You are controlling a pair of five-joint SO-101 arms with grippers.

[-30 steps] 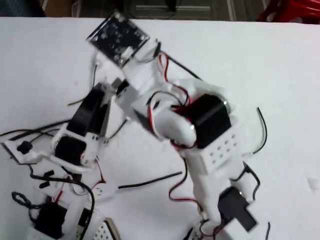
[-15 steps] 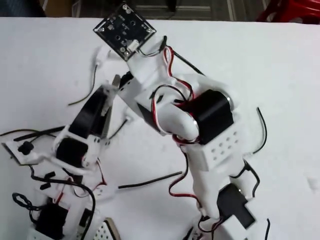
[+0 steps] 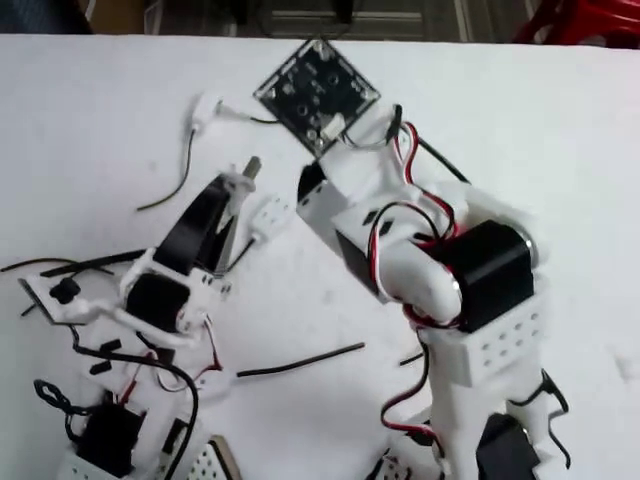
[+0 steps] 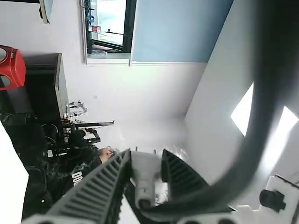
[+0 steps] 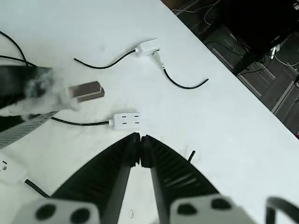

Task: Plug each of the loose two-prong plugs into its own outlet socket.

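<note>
My left gripper (image 3: 238,184) (image 4: 145,161) is shut on a white two-prong plug (image 4: 144,183). Its metal prongs (image 3: 250,166) (image 5: 85,91) stick out past the fingertips. A white outlet socket (image 3: 270,215) (image 5: 127,120) on a black cord lies on the table just beside those prongs. My right gripper (image 5: 140,148) (image 3: 308,188) hovers close to the socket's other side, shut with nothing in it. A second white plug (image 3: 206,108) (image 5: 147,47) with a black cord lies loose farther back on the table.
The white table (image 3: 560,130) carries loose black cords (image 3: 300,360) (image 5: 184,85). Another white socket block (image 5: 9,171) shows at the right wrist view's edge. Both arm bases and their cables crowd the front. The back right of the table is bare.
My right arm has swung to the right, which uncovers the socket beside the left gripper. The left gripper with its plug has shifted slightly.
</note>
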